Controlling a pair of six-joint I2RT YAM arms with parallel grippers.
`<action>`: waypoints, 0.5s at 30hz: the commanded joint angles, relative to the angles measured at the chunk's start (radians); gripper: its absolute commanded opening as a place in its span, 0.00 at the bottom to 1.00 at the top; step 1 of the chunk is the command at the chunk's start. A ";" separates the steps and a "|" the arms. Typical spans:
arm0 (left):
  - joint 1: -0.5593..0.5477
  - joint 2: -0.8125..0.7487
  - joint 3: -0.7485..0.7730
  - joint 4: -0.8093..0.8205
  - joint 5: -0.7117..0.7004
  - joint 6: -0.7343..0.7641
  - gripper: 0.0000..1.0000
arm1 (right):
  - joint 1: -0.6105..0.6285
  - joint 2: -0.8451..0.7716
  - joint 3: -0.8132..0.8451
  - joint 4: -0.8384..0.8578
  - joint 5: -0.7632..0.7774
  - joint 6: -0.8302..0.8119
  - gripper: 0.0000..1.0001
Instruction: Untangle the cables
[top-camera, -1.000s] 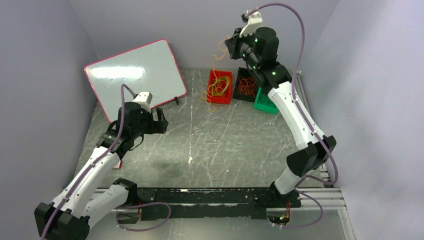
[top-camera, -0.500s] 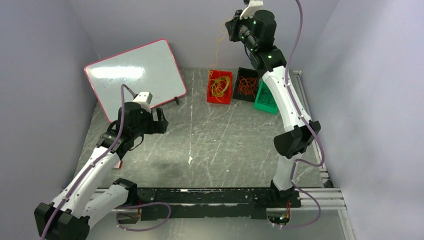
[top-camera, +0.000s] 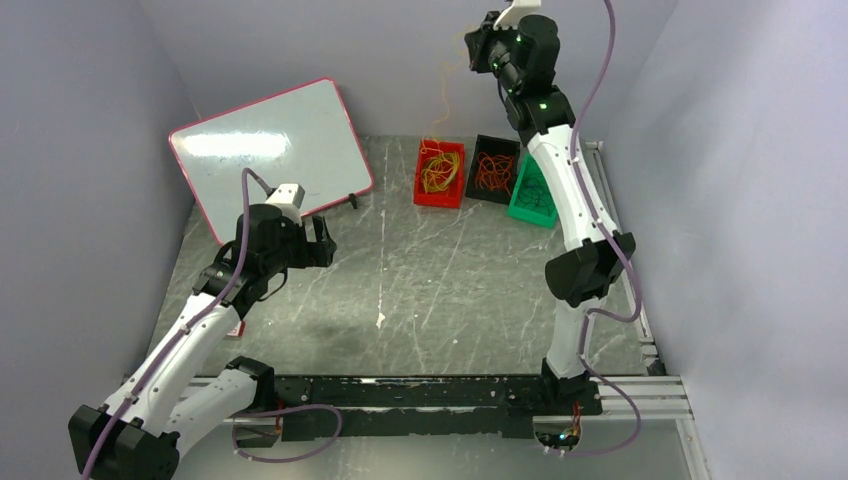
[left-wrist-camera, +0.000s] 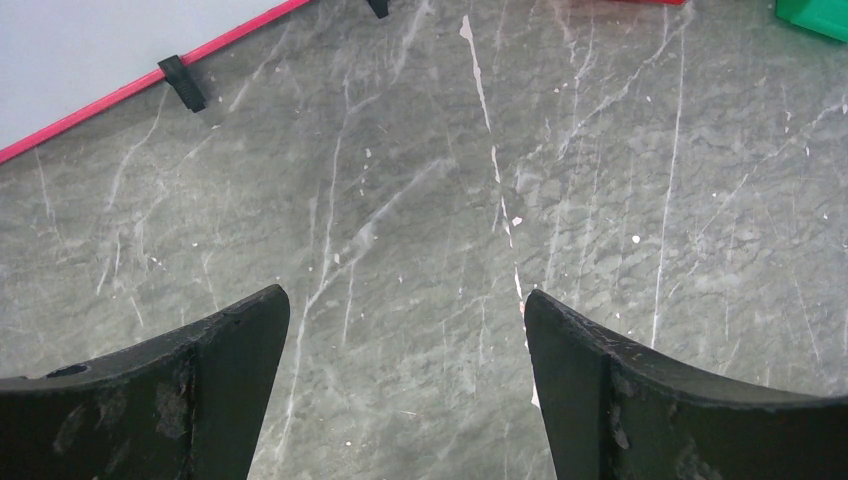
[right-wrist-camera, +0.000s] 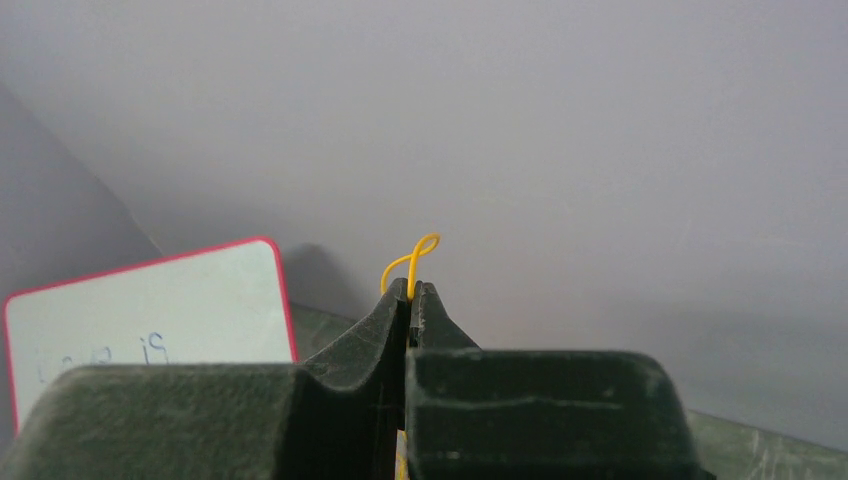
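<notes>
Right gripper (right-wrist-camera: 410, 292) pinched on yellow cable (right-wrist-camera: 413, 252), held high over tabletop (top-camera: 420, 280) far edge, cable long axis vertical, free end pointing down toward red bin (top-camera: 437, 203), left gripper (left-wrist-camera: 403, 330) spread wide, empty

The table (top-camera: 420, 290) is showing grey marbling streaked with white veins, and the whiteboard (top-camera: 270, 150) is wearing a pink-red border. Yellow cables (top-camera: 438, 170) are lying in the red bin (top-camera: 438, 203) and orange-red cables (top-camera: 493, 172) in the black bin (top-camera: 492, 198), beside a green bin (top-camera: 530, 215). The black right tool (right-wrist-camera: 410, 290) is pinching a yellow strand (right-wrist-camera: 413, 253).
</notes>
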 joint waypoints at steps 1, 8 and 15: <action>0.008 -0.013 -0.006 0.013 -0.024 0.011 0.92 | -0.012 0.034 -0.069 0.023 -0.008 0.009 0.00; 0.008 -0.012 -0.007 0.011 -0.022 0.010 0.92 | -0.020 0.092 -0.185 0.045 -0.005 0.012 0.00; 0.008 -0.015 -0.008 0.010 -0.028 0.010 0.92 | -0.023 0.107 -0.267 0.042 0.070 0.018 0.00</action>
